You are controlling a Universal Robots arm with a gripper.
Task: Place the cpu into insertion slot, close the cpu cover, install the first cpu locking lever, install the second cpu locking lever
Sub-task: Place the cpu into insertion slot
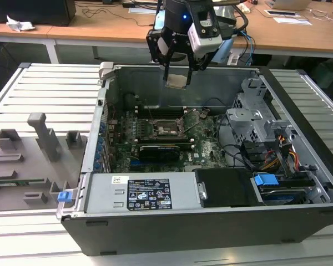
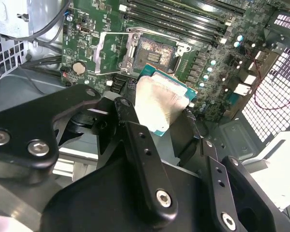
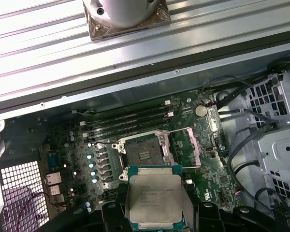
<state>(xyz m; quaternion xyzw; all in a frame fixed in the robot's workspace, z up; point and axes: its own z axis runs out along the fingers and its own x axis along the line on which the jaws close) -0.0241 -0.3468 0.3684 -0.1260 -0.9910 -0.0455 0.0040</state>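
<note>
Above the open computer case [image 1: 211,224] — end effector [image 1: 179,76] clamped on the cpu [image 1: 177,82], silvery face showing in both wrist views, held well clear of the green board [image 1: 208,147]. Insertion slot [image 3: 142,153] bare, pin field exposed — cpu cover [image 2: 130,48] swung open beside it.

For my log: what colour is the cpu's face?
The cpu is silvery-grey, best in the first wrist view.

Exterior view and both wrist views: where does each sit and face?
Exterior view: off the arm, looking down into the open case; gripper holds the cpu.
Second wrist view: on the arm, past the gripper's black links toward the insertion slot.
First wrist view: on the arm, over the cpu toward that slot.
All share cpu, slot.
</note>
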